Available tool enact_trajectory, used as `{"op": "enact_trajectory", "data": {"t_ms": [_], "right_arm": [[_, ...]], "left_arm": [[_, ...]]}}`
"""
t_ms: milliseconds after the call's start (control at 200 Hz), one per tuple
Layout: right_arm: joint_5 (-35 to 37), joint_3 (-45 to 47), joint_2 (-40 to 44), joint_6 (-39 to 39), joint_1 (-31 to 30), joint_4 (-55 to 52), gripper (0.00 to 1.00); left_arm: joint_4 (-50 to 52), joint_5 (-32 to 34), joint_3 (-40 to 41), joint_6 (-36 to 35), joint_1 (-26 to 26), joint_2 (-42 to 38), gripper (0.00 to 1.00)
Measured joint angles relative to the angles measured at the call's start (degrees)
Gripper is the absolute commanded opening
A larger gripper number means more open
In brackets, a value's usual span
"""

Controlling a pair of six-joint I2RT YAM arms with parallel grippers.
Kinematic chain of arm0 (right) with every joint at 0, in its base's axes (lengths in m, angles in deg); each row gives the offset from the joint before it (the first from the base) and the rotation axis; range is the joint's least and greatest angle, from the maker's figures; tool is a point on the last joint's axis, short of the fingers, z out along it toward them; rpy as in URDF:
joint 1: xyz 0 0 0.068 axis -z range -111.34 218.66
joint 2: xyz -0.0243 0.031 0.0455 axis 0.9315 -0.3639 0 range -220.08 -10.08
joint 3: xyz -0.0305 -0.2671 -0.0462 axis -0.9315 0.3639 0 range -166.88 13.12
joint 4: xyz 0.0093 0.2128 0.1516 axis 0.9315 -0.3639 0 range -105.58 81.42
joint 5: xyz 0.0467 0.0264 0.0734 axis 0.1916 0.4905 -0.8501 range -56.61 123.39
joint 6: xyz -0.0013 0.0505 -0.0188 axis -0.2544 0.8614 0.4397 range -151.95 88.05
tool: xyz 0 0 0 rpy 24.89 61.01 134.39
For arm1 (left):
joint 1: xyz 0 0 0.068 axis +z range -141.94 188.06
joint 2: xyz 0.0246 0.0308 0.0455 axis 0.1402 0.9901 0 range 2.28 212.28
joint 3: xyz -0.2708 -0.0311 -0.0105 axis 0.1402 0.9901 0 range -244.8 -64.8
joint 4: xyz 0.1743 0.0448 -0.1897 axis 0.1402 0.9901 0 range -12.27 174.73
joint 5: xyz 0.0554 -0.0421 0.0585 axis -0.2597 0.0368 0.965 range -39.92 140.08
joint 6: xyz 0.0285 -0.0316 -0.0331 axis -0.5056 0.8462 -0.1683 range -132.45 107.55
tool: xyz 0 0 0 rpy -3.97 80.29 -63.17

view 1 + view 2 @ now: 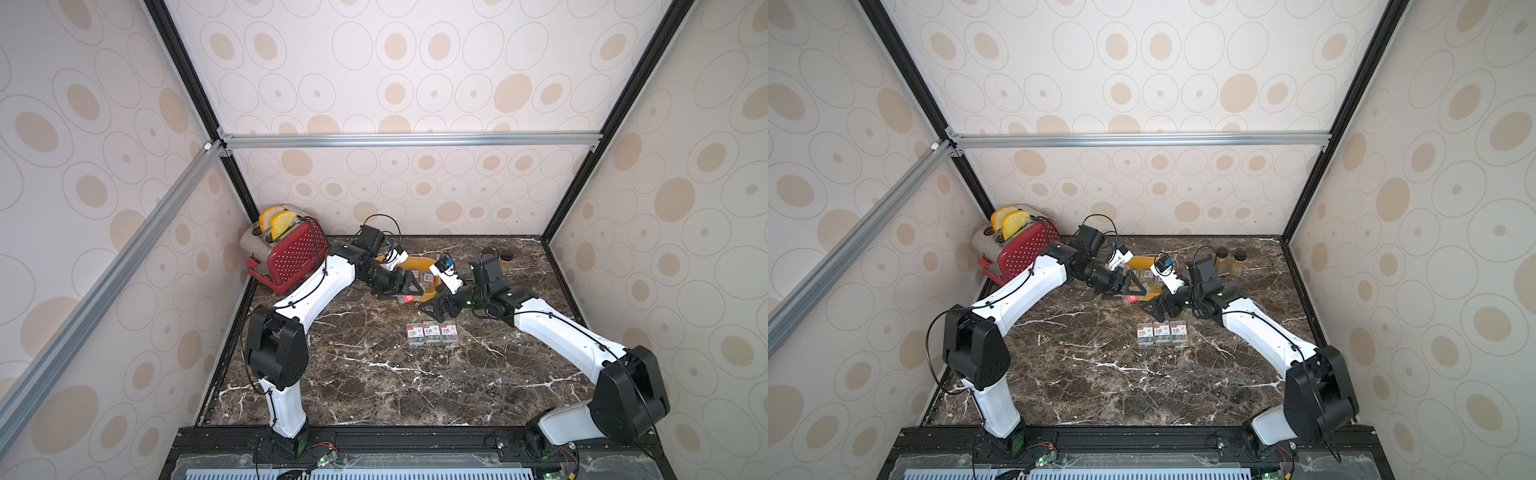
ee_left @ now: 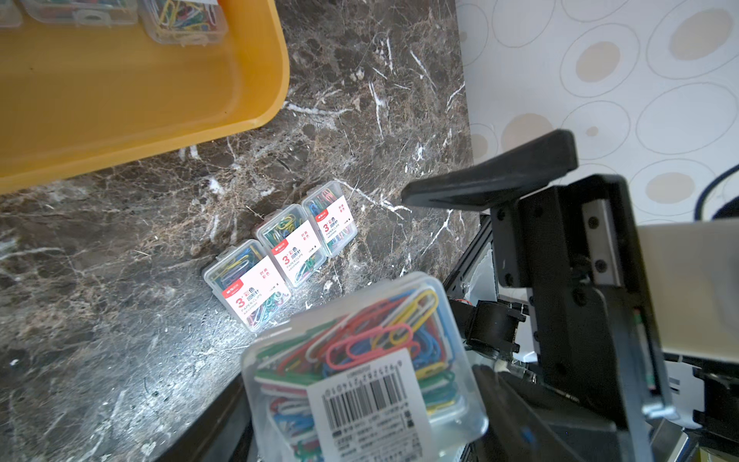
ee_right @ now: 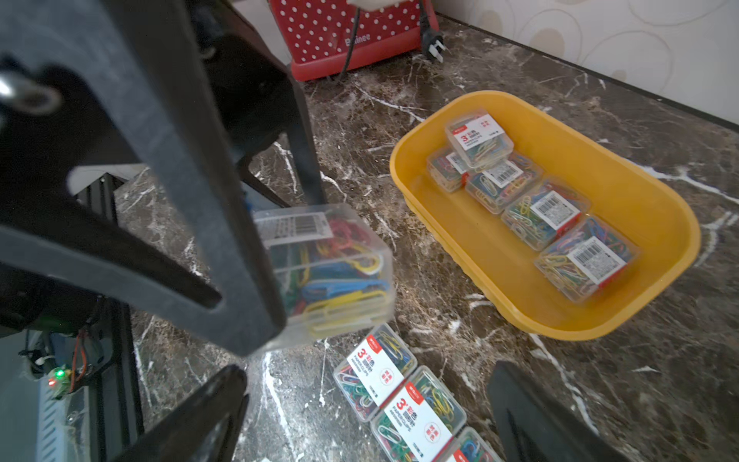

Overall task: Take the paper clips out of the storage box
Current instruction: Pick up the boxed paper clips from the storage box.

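**Left arm holds one clip box outside the tub; right gripper open beside it**

The left gripper [image 1: 402, 294] is clamped on one small clear plastic box of multicoloured paper clips [image 2: 360, 360], barcode label up. This held box is off the dark brown marble tabletop [image 1: 374, 374]. It sits outside the shallow yellow plastic storage tub [image 3: 500, 280], just beside the tub's near wall.

The right gripper [image 1: 434, 307] has its fingers spread wide with nothing between them. It is close to the held box, and I cannot tell whether it touches it.

Three more clear clip boxes [image 1: 432, 332] lie flat on the marble in a tight side-by-side row with their white-and-red labels up. The row is nearer the robot than the tub.

The right wrist view shows five clip boxes [image 3: 546, 212] still inside the tub, lined along one long side. Four show barcode labels. The fifth [image 3: 478, 138] shows its white-and-red label and rests partly on top of its neighbours.

A red white-dotted toaster with two yellow bread slices [image 1: 291, 257] stands in the back left corner. Two brown jars with black caps [image 1: 1229, 259] stand behind the right arm, near the back wall.
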Motion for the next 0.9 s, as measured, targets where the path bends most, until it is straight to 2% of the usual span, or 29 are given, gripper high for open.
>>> {"op": "enact_trajectory", "data": {"t_ms": [331, 691, 901], "right_arm": [[-6.56, 0.0, -1.66, 3.8, -0.52, 2.86, 1.0], [-7.41, 0.13, -2.47, 6.19, -0.5, 7.54, 1.0], [-7.04, 1.22, -2.47, 7.19, -0.5, 10.64, 0.9]], "left_arm": [[-2.64, -0.55, 0.52, 1.79, -0.04, 0.0, 0.49], [-7.06, -2.84, 3.17, 5.73, -0.39, -1.75, 0.49], [-10.8, -5.05, 4.94, 8.79, -0.46, -2.25, 0.49]]}}
